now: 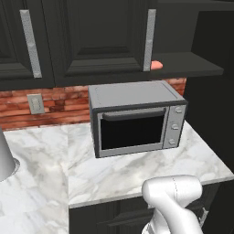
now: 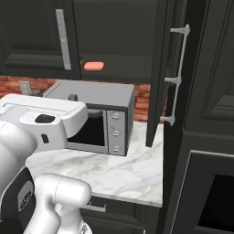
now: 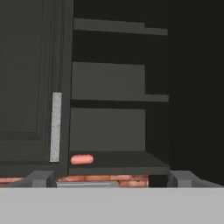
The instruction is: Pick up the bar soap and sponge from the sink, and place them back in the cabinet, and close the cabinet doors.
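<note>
Salmon-pink bar soap (image 3: 82, 159) lies on my dark cabinet's (image 3: 127, 162) bottom shelf — gripper (image 3: 111, 178) jaws spread, holding nothing.

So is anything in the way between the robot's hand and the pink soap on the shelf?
Nothing visible. In the hand view the open hand looks straight into the cabinet, whose right door stands swung open, and the soap lies on the bottom shelf with bare shelf in front of it.
</note>
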Tool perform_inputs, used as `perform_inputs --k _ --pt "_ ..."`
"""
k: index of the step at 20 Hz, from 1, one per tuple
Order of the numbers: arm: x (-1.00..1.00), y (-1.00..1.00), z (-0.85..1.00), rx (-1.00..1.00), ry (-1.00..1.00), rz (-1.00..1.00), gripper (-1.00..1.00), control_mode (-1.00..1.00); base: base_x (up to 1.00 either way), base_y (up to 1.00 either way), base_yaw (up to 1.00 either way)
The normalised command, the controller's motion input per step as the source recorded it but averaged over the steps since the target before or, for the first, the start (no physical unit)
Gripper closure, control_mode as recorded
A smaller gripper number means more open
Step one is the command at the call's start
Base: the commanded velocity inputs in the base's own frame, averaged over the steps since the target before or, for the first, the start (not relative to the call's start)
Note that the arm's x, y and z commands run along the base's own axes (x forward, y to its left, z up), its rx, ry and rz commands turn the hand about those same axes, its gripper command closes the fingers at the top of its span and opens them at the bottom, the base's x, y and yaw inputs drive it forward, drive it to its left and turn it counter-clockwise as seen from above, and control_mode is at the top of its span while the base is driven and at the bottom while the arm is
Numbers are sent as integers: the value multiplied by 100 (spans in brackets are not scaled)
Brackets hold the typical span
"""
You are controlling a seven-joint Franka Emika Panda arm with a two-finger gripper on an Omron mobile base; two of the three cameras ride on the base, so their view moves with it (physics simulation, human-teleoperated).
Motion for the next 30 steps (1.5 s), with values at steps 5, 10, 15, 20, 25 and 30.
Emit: perform_inputs --k 5,10,15,20,25,30 --pt "-29 -17 -14 0 0 0 -100 -100 0 0 0" --pt "-10 -14 -25 0 0 0 -100 -100 0 0 0" --pt "-1 -8 -34 0 0 0 -100 -100 0 0 0" --pt "0 -12 -33 0 -2 -2 -100 -100 0 0 0" --pt "0 -13 -35 0 -5 -4 -100 -100 0 0 0" --pt "0 -8 -33 0 -5 -6 -100 -100 0 0 0"
